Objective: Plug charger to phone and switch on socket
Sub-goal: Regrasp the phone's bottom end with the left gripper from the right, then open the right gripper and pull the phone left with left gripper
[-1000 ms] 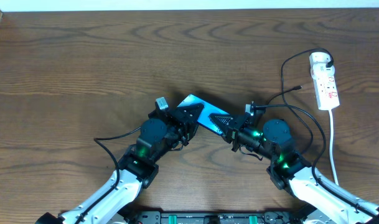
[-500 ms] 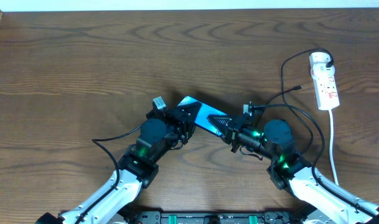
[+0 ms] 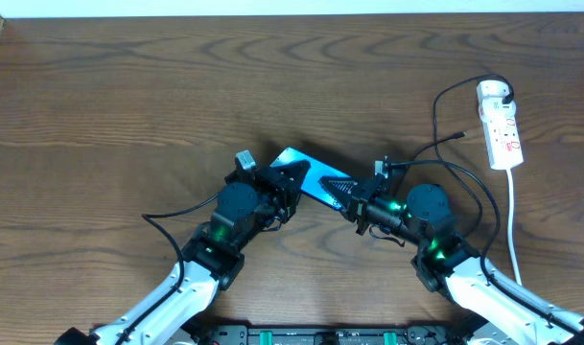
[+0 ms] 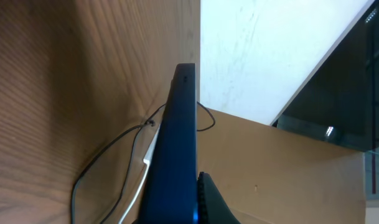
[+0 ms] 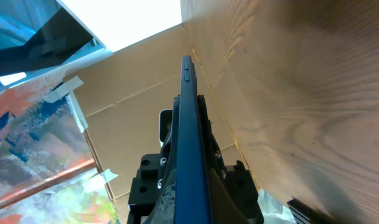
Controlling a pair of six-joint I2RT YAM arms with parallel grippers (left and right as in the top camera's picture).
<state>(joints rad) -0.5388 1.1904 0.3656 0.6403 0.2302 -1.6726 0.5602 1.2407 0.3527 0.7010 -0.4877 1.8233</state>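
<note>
Slim black-edged cyan-screen smartphone point(image 3: 315, 179) is held up over the middle of the wooden tabletop point(image 3: 128, 96). Left fingers point(image 3: 293, 175) and right fingers point(image 3: 347, 196) both pinch its opposite ends.

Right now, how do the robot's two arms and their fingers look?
Both the left arm and the right arm have white lower links, round black joint housings with small green lights, and black tapering fingers. A thin dark cable loops from the left one. I see no legible markings.
</note>
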